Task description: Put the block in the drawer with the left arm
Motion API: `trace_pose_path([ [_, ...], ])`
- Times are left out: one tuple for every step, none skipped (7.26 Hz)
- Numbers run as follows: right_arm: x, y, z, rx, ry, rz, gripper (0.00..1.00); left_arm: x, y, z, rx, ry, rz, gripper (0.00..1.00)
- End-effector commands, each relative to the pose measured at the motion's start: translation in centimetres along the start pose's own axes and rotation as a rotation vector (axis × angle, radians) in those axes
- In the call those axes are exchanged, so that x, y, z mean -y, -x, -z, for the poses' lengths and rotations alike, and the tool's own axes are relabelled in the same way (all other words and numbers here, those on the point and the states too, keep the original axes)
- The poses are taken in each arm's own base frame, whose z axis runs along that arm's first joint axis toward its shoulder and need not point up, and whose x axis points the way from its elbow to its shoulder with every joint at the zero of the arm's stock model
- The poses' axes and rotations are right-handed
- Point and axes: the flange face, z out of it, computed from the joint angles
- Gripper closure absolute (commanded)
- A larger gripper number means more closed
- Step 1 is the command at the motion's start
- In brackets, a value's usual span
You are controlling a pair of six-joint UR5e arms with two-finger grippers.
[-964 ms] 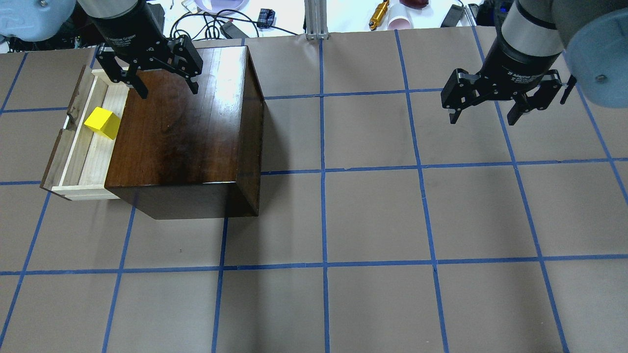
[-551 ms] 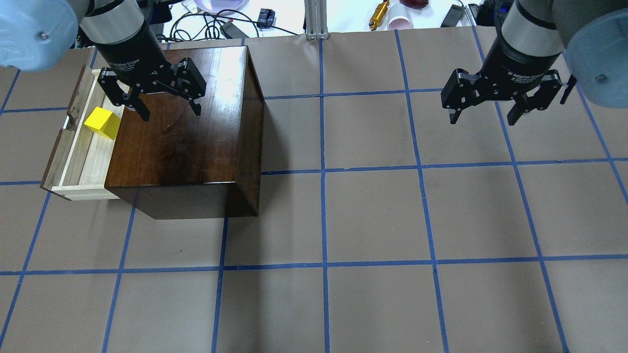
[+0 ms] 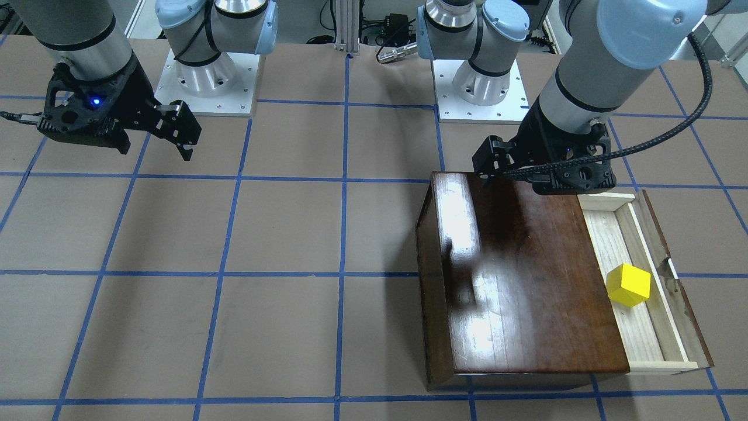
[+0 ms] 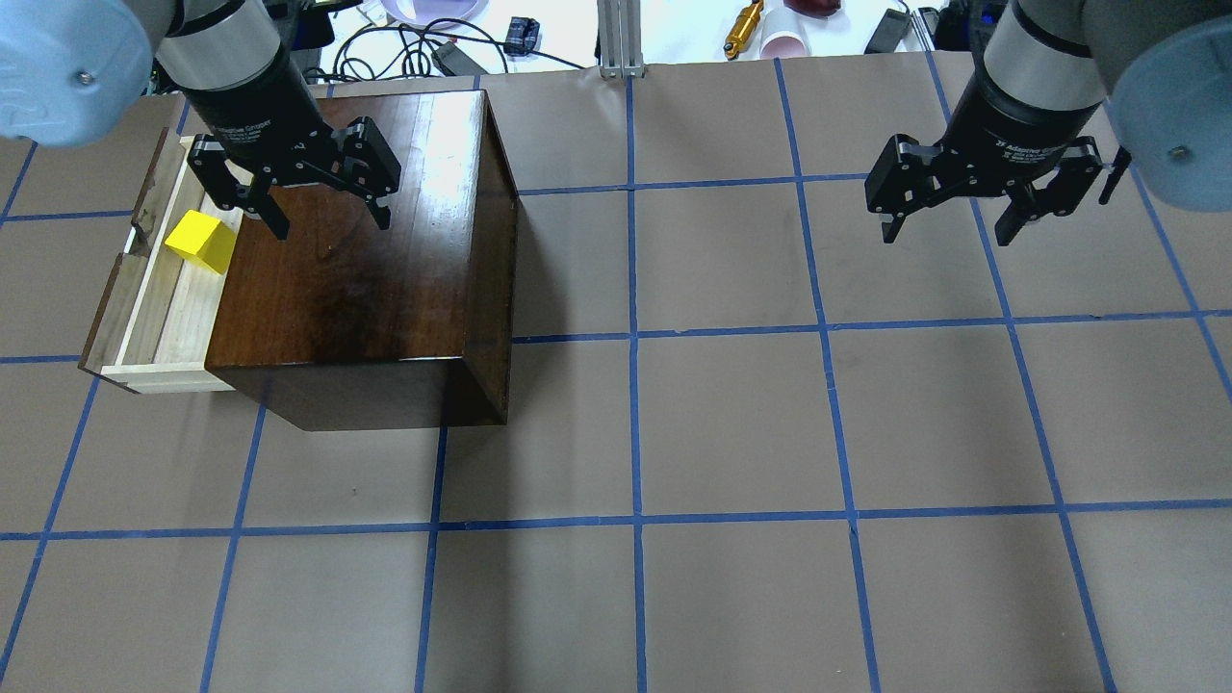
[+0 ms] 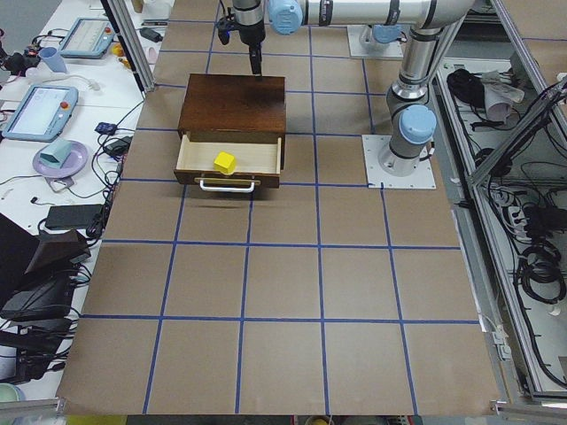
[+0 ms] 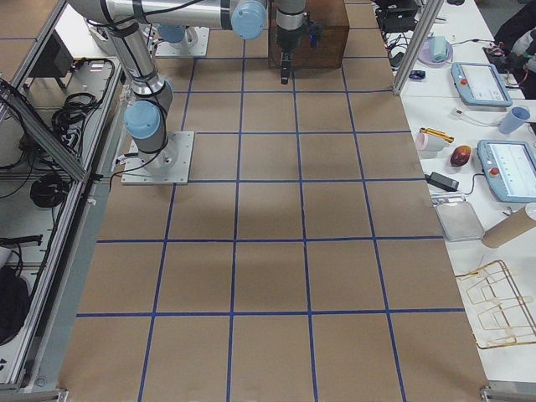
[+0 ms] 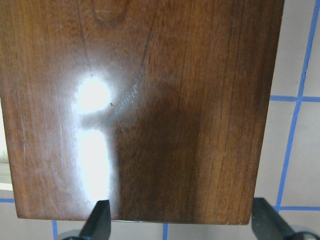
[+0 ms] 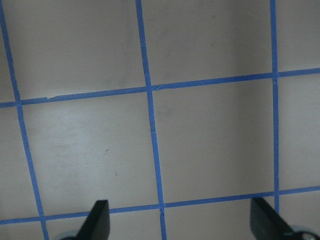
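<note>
Block (image 4: 200, 241): in the drawer (image 4: 154, 318), beside the box (image 4: 356, 289).
Left claw (image 4: 332, 223): wide open, empty, above box; I'd lift straight up.

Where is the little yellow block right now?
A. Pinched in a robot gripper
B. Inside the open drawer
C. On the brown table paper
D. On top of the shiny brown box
B: the block sits on the pale wood floor of the pulled-out drawer, while the left gripper hangs open and empty over the box.
</note>
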Motion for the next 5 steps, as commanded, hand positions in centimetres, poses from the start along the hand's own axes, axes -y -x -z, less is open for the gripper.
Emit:
trace_pose_path([
  [0.00,0.00,0.00,0.000,0.000,0.000,0.00,0.13,0.14,-0.15,0.006,0.002,0.002,0.00],
  [0.01,-0.07,-0.07,0.000,0.001,-0.001,0.00,0.13,0.14,-0.29,0.006,0.004,0.002,0.00],
  [0.00,0.00,0.00,0.000,0.000,0.000,0.00,0.11,0.14,-0.44,0.006,0.007,0.002,0.00],
  [0.00,0.00,0.00,0.000,0.000,0.000,0.00,0.14,0.14,-0.41,0.006,0.004,0.002,0.00],
  [0.00,0.00,0.00,0.000,0.000,0.000,0.00,0.13,0.14,-0.48,0.006,0.005,0.001,0.00],
])
